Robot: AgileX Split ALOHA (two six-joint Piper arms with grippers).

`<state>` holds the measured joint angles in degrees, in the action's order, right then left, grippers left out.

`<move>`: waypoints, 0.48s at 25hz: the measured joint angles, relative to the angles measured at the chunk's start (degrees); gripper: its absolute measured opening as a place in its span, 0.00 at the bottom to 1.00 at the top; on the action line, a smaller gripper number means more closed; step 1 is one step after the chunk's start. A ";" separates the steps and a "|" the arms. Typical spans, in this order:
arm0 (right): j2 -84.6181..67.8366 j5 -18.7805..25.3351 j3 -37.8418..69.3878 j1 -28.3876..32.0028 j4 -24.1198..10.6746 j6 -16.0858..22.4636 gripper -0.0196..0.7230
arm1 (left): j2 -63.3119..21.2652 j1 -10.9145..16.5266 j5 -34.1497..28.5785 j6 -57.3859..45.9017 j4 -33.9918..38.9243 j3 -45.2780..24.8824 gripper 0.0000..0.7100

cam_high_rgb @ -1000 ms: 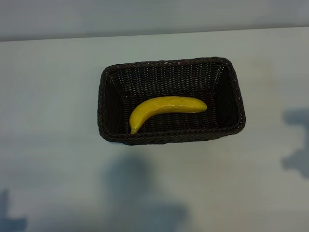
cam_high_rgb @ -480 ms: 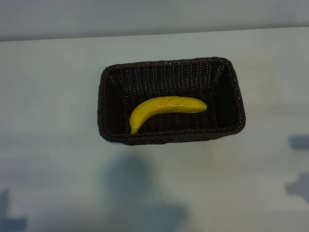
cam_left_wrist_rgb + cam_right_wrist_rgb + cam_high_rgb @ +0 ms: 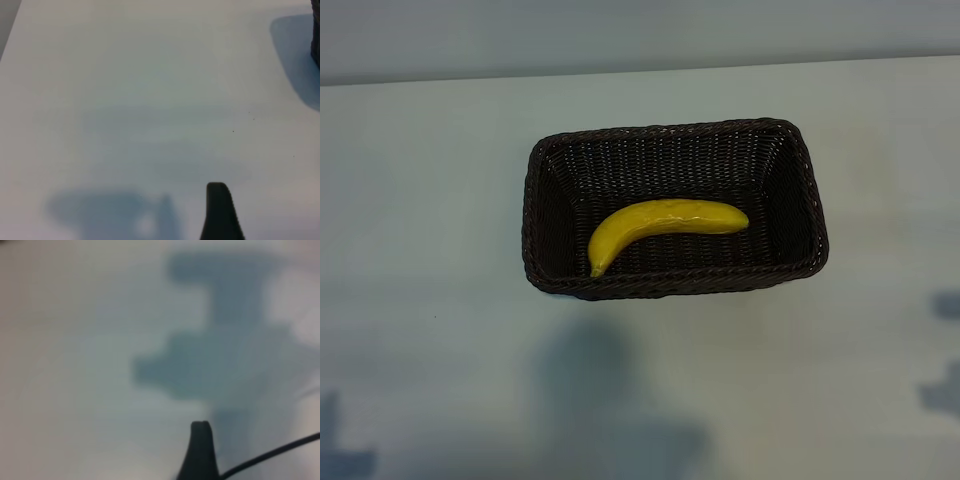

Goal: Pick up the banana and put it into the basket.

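Note:
The yellow banana lies on its side on the floor of the dark brown wicker basket, its curve bowed toward the far wall. Nothing touches it. Neither arm shows in the exterior view. In the left wrist view my left gripper hangs over bare table, with one dark finger in sight and nothing beside it. My right gripper also looks down on bare table with one finger showing. Both stand open and hold nothing.
The basket stands near the middle of the pale table, whose far edge runs across the back. Arm shadows fall at the near left corner and the right edge. A thin black cable crosses the right wrist view.
The shadow at the exterior view's right edge has slid toward the near side and shrunk. The banana and basket have not moved.

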<state>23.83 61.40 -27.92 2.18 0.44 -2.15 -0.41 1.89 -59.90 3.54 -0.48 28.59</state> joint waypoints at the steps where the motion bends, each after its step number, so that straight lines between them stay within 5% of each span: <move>1: -1.87 0.00 0.00 0.86 0.00 0.00 0.82 | 0.00 0.00 0.00 0.00 0.00 0.00 0.70; 12: -21.96 0.10 0.00 3.32 0.00 0.00 0.82 | 0.00 0.00 0.00 0.00 0.00 0.00 0.70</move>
<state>1.87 61.49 -27.92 5.51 0.44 -2.15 -0.41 1.89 -59.90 3.54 -0.48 28.59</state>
